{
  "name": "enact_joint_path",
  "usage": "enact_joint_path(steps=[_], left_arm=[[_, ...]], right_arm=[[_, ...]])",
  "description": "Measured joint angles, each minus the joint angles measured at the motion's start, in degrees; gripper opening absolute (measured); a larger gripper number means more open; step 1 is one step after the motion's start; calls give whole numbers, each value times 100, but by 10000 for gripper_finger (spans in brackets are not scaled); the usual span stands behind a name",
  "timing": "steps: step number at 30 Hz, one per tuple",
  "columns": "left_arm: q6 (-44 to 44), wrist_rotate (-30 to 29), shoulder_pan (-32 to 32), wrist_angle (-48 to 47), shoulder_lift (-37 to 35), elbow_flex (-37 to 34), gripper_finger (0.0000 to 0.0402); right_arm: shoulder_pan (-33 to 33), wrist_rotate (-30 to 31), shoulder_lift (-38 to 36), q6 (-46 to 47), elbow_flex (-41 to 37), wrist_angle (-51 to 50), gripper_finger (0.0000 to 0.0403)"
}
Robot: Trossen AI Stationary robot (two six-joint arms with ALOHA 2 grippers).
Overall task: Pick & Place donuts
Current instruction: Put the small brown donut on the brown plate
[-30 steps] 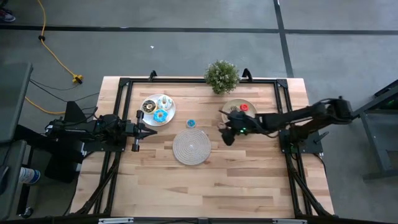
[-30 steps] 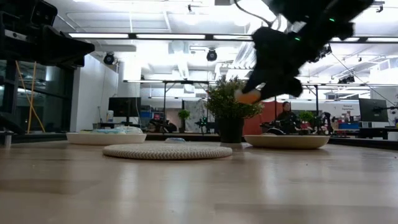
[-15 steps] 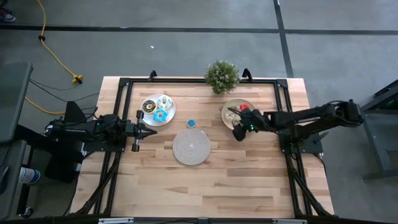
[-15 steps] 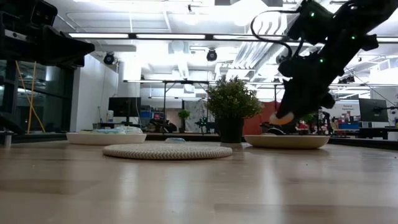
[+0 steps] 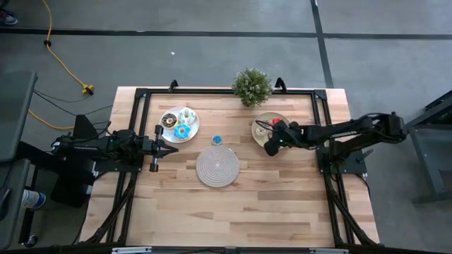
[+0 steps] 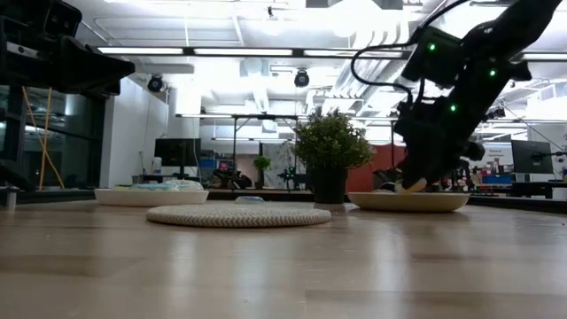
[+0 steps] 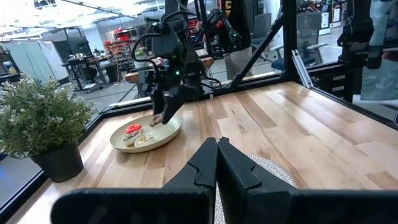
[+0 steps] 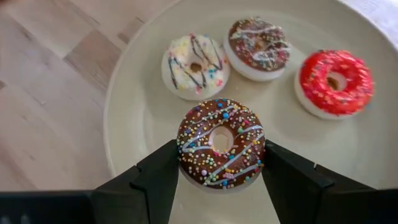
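My right gripper [image 8: 221, 158] is shut on a brown-iced donut [image 8: 221, 142] with white stripes and sprinkles, low over the near part of a cream-yellow plate [image 8: 137, 112]. On that plate lie a white donut [image 8: 196, 65], a second brown donut [image 8: 260, 46] and a red donut [image 8: 336, 81]. In the high view my right gripper [image 5: 270, 144] sits at this plate [image 5: 263, 121]. A small blue donut [image 5: 217, 140] lies on the table. My left gripper [image 5: 169, 148] waits shut at the table's left, near a white plate [image 5: 169, 113] holding more donuts. My right gripper pinches the brown donut by two opposite sides of its ring [image 8: 186, 149] between its two fingers [image 8: 158, 180]. The fingers slant down from the table's right side. The donut sits icing up, close over the plate [image 6: 409, 202]; whether it touches the plate I cannot tell.
A round woven mat [image 5: 217, 167] lies mid-table, near the blue donut. A potted plant [image 5: 252, 86] stands at the far edge, just beyond the cream-yellow plate. A black frame [image 5: 138, 106] runs around the tabletop. Bare wood fills the table's near half.
My right gripper has carried the brown donut a little toward the table's right edge and lower over the cream-yellow plate. It has stayed shut on the donut throughout.
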Motion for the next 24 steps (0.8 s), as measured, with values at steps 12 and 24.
enact_joint_path(steps=[12, 24], left_arm=[[0, 0, 2, 0, 0, -2, 0], [0, 0, 1, 0, 1, -2, 0]], right_arm=[[0, -126, 863, -29, 13, 817, 218], [0, 62, 924, -38, 13, 821, 256]])
